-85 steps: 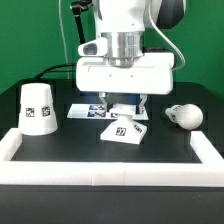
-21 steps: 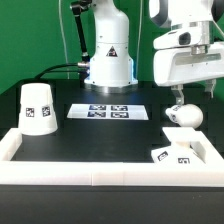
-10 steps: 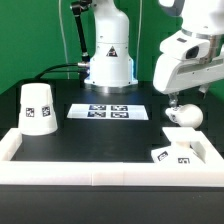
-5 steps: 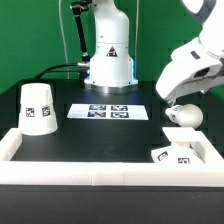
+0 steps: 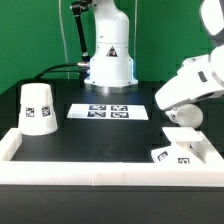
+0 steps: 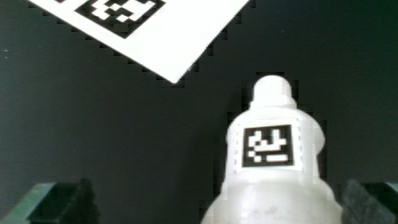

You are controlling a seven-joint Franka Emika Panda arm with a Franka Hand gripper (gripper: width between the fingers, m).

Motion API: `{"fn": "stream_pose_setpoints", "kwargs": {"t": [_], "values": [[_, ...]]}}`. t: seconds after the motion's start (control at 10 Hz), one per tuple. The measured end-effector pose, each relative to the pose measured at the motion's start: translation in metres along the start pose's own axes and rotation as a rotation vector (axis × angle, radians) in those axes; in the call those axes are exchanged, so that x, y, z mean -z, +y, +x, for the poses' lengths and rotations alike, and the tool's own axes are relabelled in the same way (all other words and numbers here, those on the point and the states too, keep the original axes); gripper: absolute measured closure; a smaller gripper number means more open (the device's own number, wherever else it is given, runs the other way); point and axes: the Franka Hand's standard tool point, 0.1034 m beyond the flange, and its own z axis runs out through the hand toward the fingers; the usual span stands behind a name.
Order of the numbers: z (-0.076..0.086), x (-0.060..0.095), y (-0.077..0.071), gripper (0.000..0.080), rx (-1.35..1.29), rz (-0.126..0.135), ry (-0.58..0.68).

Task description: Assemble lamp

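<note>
The bulb (image 6: pixel 270 160) lies on the black table with a tag on its neck and its narrow end pointing away from the wrist camera. My gripper (image 6: pixel 215 205) is open, with one finger (image 6: pixel 54 200) on each side of the bulb's round head, not touching it. In the exterior view the tilted gripper (image 5: pixel 172 112) covers only a small upper part of the bulb (image 5: pixel 187 117) at the exterior view's right. The flat square base (image 5: pixel 178 150) lies in the front right corner against the border rail. The tapered shade (image 5: pixel 38 108) stands at the exterior view's left.
The marker board (image 5: pixel 113 111) lies at the table's middle back. The white border rail (image 5: pixel 100 170) runs along the front and both sides. A flat white tagged corner (image 6: pixel 151 40) shows beyond the bulb's narrow end; I cannot tell which board it is.
The base went from the table's middle to the front right corner. Over the last second the arm has tilted.
</note>
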Motion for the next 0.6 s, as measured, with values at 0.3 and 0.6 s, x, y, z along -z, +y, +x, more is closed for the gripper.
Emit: {"fn": "stream_pose_setpoints", "kwargs": {"t": [0.3, 0.6], "values": [[0.004, -0.006, -0.008, 0.0101, -0.063, 0.001, -0.011], [0.010, -0.016, -0.011, 0.0101, -0.065, 0.003, -0.021]]}}
